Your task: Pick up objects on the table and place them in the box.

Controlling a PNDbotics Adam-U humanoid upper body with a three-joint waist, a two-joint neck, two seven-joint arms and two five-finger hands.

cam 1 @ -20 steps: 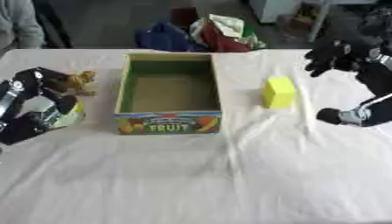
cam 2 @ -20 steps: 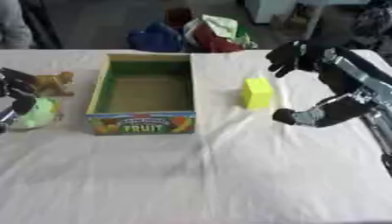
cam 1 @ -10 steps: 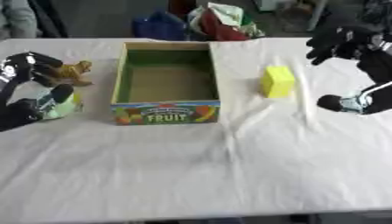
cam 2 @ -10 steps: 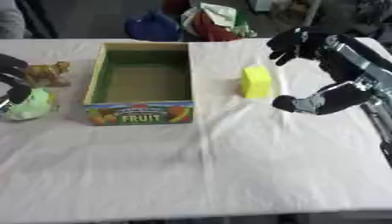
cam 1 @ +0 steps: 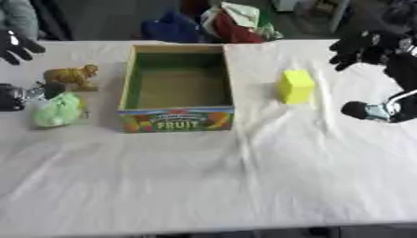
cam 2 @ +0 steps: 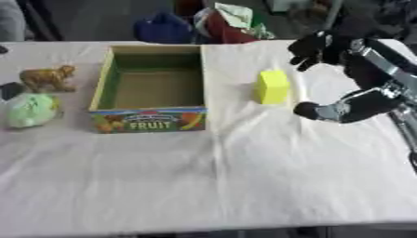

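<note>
The right hand (cam 2: 326, 46) hangs above the white tablecloth (cam 1: 244, 186) with its fingers spread and relaxed, so it's released and holding nothing. The thumb side (cam 2: 308, 110) shows lower down as a dark rounded tip, also touching nothing. The yellow block (cam 2: 272, 87) stands upright on the cloth just to the left of that hand, in the gap between the upper fingers and the lower tip but clear of both. Nothing is pinching it.

Further left of the block is the box (cam 1: 130, 88), an open cardboard tray with green inside walls and "FRUIT" printed on the near side. It's well apart from the right hand, and no object shows inside it.

Over on the other side, the left hand (cam 1: 16, 46) shows at the far left edge, with dark fingers splayed out straight near the top corner, so it's released too. Another dark part of it (cam 1: 12, 96) sits lower at the edge, right beside the pale green lumpy thing (cam 1: 57, 109), but whether they actually touch can't be told. The small brown toy animal (cam 1: 73, 76) stands between the upper left fingers and that lower part, just left of the box wall and apart from the green thing.

A heap of coloured cloth or bags (cam 1: 220, 21) sits beyond the far table edge.
</note>
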